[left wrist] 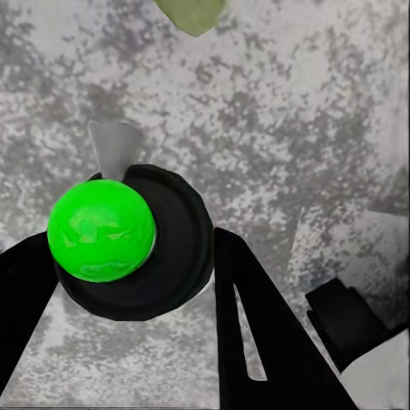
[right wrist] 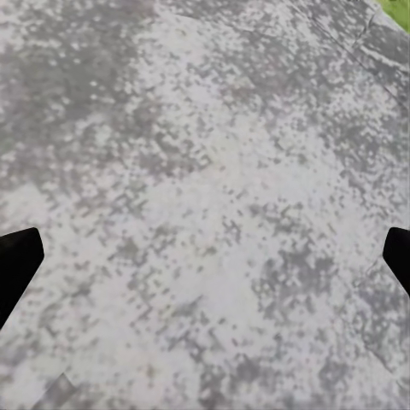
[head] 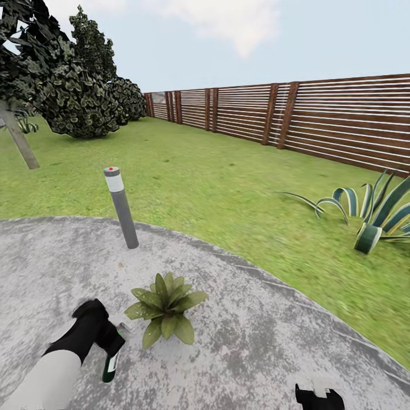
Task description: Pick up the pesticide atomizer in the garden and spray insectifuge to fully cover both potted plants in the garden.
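Presently, progress entry, garden task.

Atomizer (head: pixel 111 362): picked up. Held in the left gripper (head: pixel 108 340), near left of the patio (head: pixel 256 341), hanging just beside the plant. In the left wrist view the fingers (left wrist: pixel 256 333) flank a dark round body with a bright green ball (left wrist: pixel 101 229) on it, seen end-on; this reads as the bottle, clamped. The colours fit the dark green bottle in the head view, so that reading holds.

Plant, first (head: pixel 165 307): green rosette on the patio, just right of the atomizer. A leaf tip (left wrist: pixel 192 13) shows in the left wrist view. No mist or wetting can be made out; coverage cannot be told.

Plant, second: unlocated.

Right gripper (head: pixel 319 397): near right, low over bare stone; fingertips (right wrist: pixel 17 265) stand wide apart, holding nothing.

Other items: bollard lamp (head: pixel 121 207) at the far patio edge; agave (head: pixel 373 213) on the lawn (head: pixel 228 182), right; fence (head: pixel 319 119) far; trees (head: pixel 68 85) far left.

Done: pick-up. Left, by judgement: spraying this plant fully, then finding and spraying the other.
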